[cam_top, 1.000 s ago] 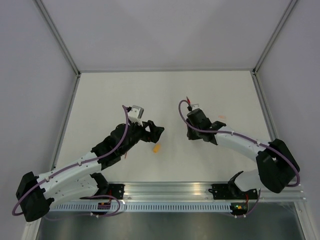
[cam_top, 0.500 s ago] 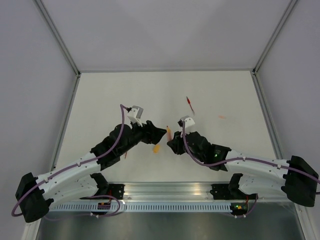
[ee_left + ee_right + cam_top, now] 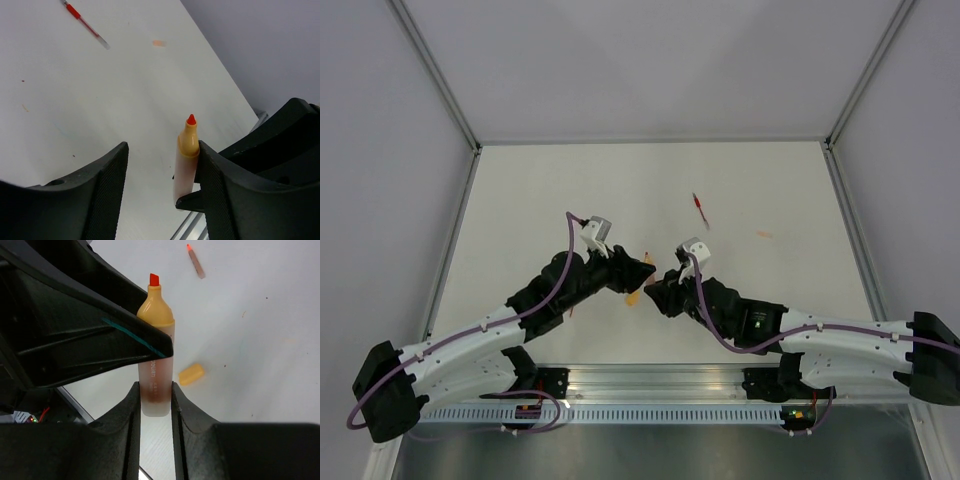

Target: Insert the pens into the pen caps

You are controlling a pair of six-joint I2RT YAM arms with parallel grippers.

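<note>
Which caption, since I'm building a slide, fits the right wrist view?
Right hand grips the uncapped orange pen; orange cap and red pen lie on the table.

I read the orange pen [image 3: 156, 340] as frosted peach in the barrel, yellow-orange at the neck and red at the tip. Orange cap [image 3: 191, 374], red pen [image 3: 699, 208] and pale pink cap [image 3: 763, 235] on a white table [image 3: 540, 200].

Right wrist view: we find 1 line of small dark print running lengthwise along the frosted barrel of the orange pen [image 3: 156, 370], below its orange collar. Even here (the closest look we get) the letters are too blurred for us to read with any certainty. In the other 2 views, top and left wrist, we can read no lettering, numbers or signs.
</note>
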